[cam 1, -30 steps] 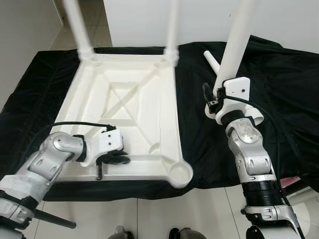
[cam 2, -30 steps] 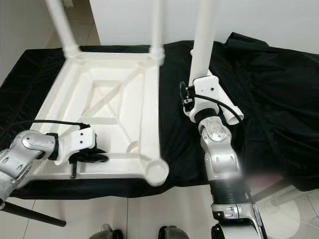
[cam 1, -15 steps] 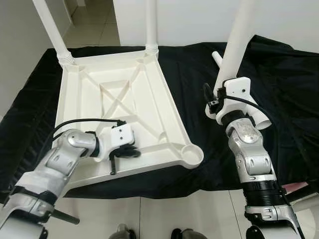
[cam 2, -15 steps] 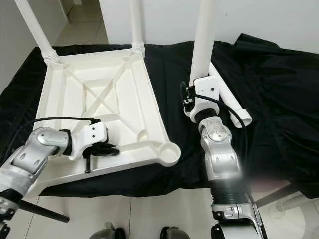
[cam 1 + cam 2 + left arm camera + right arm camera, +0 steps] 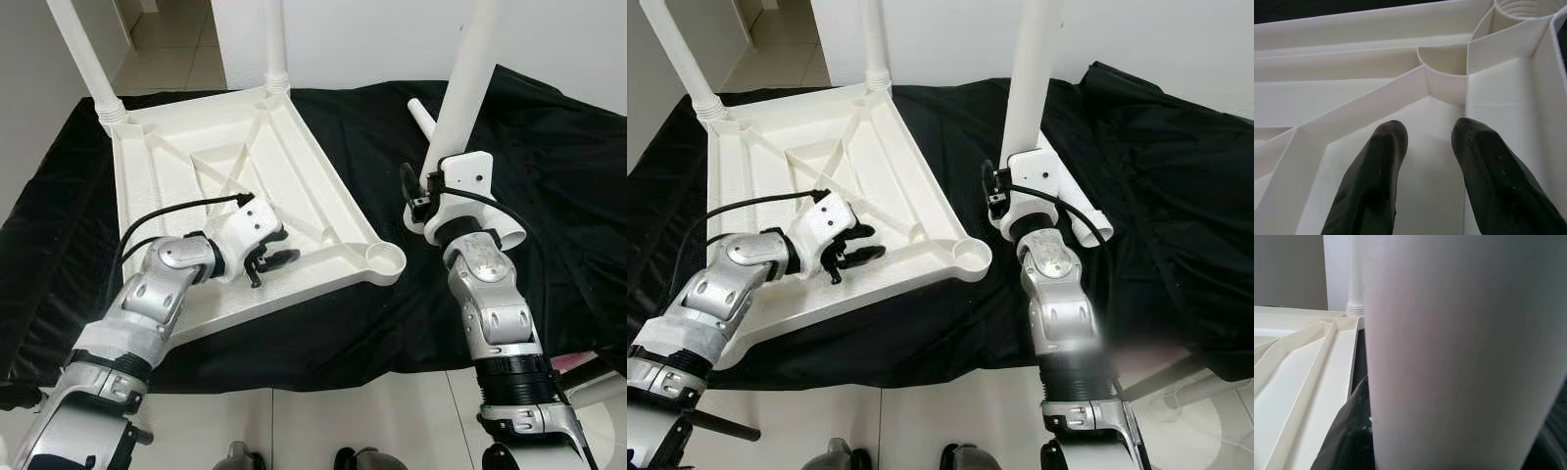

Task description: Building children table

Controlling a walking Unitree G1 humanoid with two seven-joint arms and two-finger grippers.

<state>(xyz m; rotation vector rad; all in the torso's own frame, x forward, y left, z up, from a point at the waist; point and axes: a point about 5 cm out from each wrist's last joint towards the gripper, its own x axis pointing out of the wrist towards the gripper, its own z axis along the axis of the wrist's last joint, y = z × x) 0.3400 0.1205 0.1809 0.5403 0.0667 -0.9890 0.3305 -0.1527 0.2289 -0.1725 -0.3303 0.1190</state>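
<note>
While the upturned white children's table (image 5: 225, 166) lies underside up on the black cloth (image 5: 549, 176), we see two fitted legs (image 5: 83, 59) at its far corners, their upper ends cut off by the frame. Our left pincer (image 5: 1425, 147) rests spread on the ribbed underside near the empty corner socket (image 5: 385, 260). Our right pincer (image 5: 423, 196) pinches an upright loose leg (image 5: 465, 88); its fingers are mostly hidden. Another leg (image 5: 419, 116) lies behind, partly covered
</note>
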